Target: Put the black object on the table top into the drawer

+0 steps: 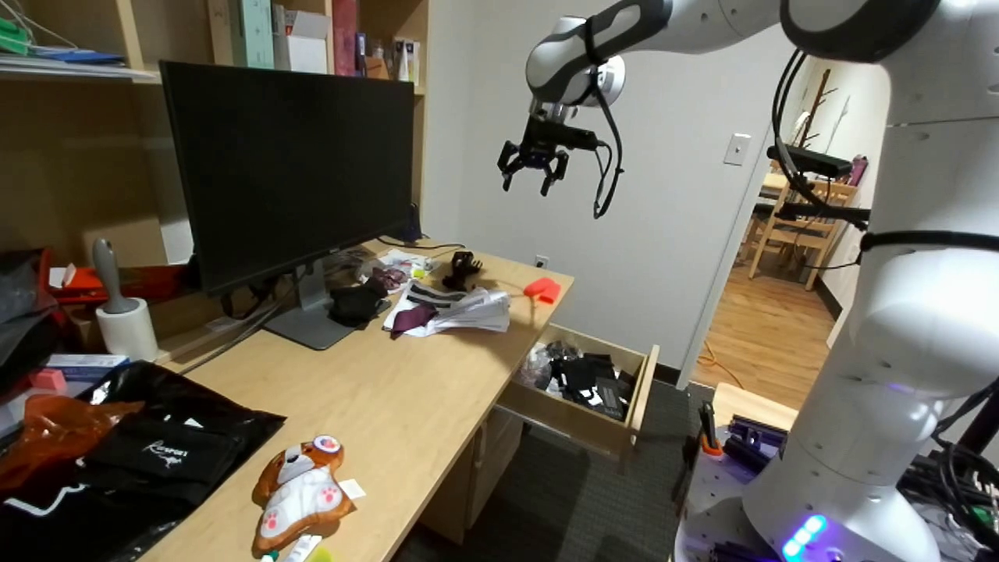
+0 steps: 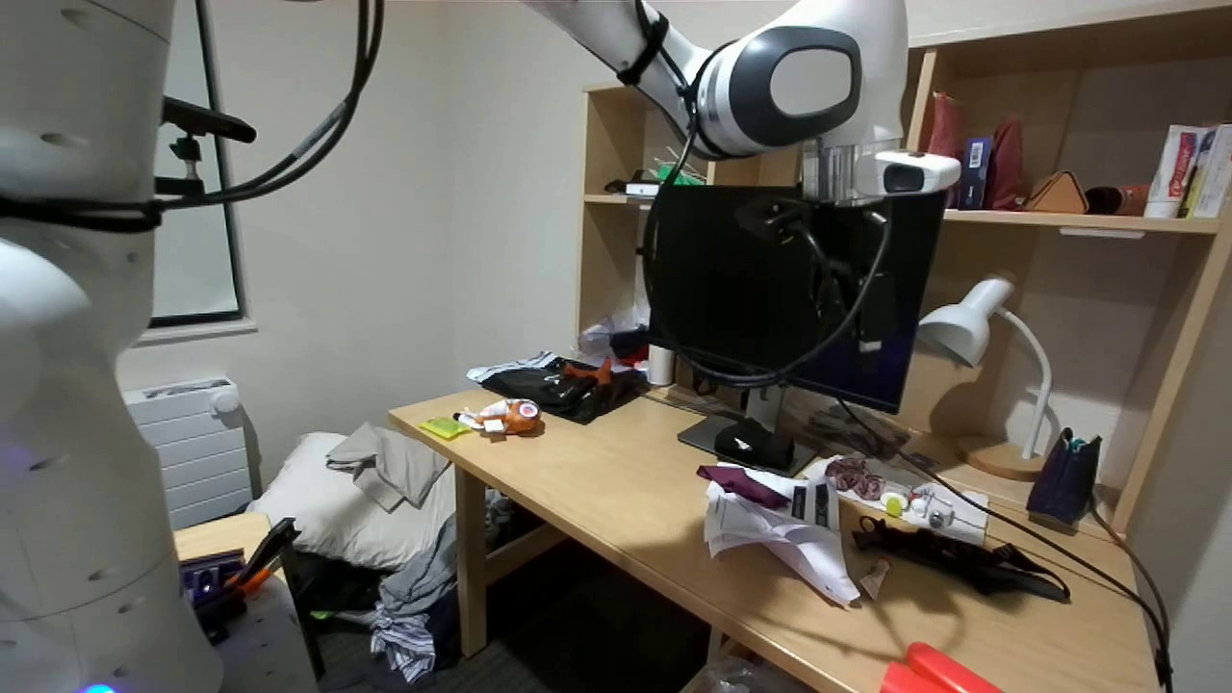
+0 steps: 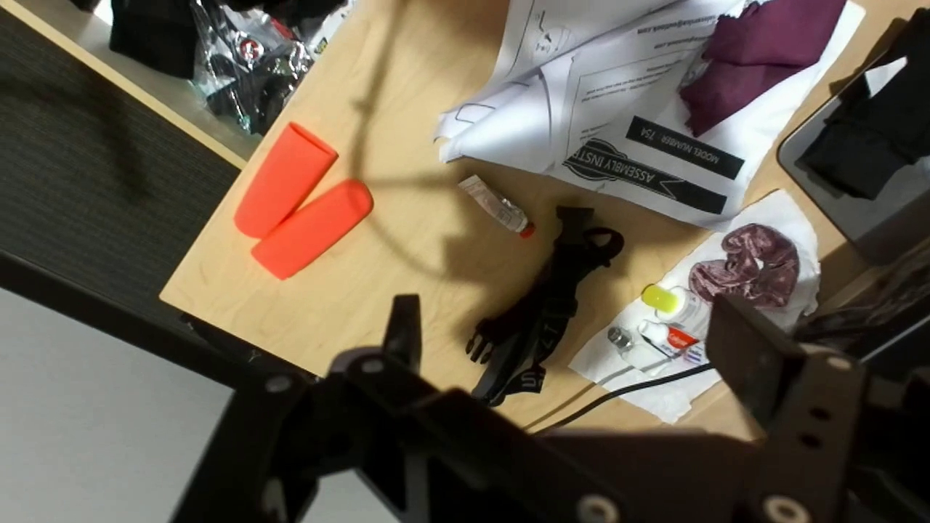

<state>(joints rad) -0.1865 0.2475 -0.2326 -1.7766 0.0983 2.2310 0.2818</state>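
The black object (image 3: 548, 305), a bundled strap with a buckle, lies on the light-wood table top (image 3: 414, 305) in the wrist view. It also shows in both exterior views (image 1: 462, 269) (image 2: 962, 558), near the far end of the table top (image 1: 406, 382) in the first and at its near right end in the second. My gripper (image 1: 526, 186) is open and empty, high above that end of the desk. In the wrist view its fingers (image 3: 574, 327) stand wide apart, with the strap seen below between them. The drawer (image 1: 646, 394) is pulled open under the desk, with dark items inside; its corner (image 3: 174, 109) shows in the wrist view.
Red-orange sleeves (image 3: 305, 203), a small tube (image 3: 498, 207) and crumpled papers (image 3: 581, 109) lie around the strap. The monitor (image 1: 296, 172) stands behind, with black cloth (image 1: 355, 303) on its base. A lamp (image 2: 1035, 385) and a cable (image 2: 1030, 539) are at the back.
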